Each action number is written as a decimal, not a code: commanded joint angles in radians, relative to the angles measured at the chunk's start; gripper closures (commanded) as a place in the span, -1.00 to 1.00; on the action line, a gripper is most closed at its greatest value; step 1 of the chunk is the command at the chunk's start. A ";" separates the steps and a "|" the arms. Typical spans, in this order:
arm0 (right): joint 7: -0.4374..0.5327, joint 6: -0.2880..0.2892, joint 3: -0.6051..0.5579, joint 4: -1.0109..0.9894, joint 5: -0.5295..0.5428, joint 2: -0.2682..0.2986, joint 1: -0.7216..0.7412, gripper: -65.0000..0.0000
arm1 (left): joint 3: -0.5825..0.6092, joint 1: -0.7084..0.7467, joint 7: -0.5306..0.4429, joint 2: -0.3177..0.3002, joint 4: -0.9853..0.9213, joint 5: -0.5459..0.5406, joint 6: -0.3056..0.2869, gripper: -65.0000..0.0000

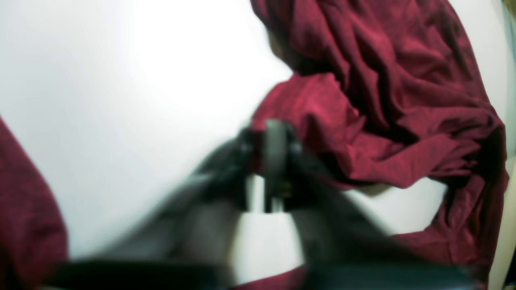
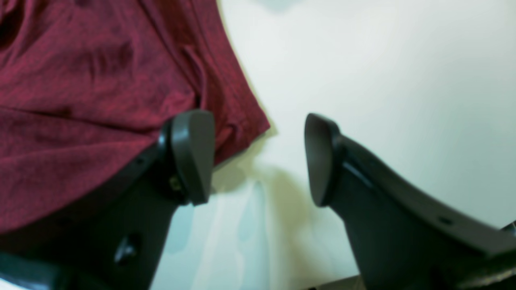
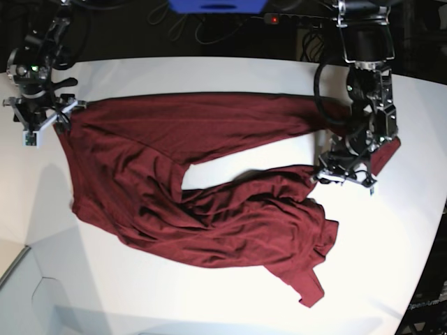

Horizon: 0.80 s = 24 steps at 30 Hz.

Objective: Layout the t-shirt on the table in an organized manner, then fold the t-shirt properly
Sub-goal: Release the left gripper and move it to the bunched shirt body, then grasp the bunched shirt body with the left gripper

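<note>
My left pincer (image 1: 274, 161) is clenched on a fold of the big, wrinkly dark red cloth t-shirt (image 3: 209, 181). My right pincer (image 2: 258, 157) is released at the shirt's 9 o'clock corner. The shirt lies bunched across the wide white tabletop (image 3: 391, 279). I think I'm laying it out; next I'd pull it flat.

Beyond the far edge, dark background. A blue object (image 3: 218, 5) sits at top centre, only its lower part in frame. Black cables (image 3: 183, 22) loop beside and beneath it. To its right, a dark bar-shaped unit showing a small red light (image 3: 274, 19); its type cannot be told. A grey surface (image 3: 31, 296) fills the bottom-left corner.
</note>
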 commanded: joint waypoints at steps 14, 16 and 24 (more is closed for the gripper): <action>0.021 0.003 0.004 0.016 0.006 0.020 0.007 -0.10 | -0.129 -0.017 -0.005 -0.091 0.058 -0.017 -0.008 0.98; 0.021 0.003 0.004 0.016 0.008 0.020 0.007 -0.10 | -0.067 -0.017 0.015 -0.085 0.058 -0.017 -0.008 0.94; 0.021 0.003 0.004 0.016 0.008 0.025 0.007 -0.10 | -0.023 -0.017 0.021 -0.007 0.050 -0.004 -0.004 0.63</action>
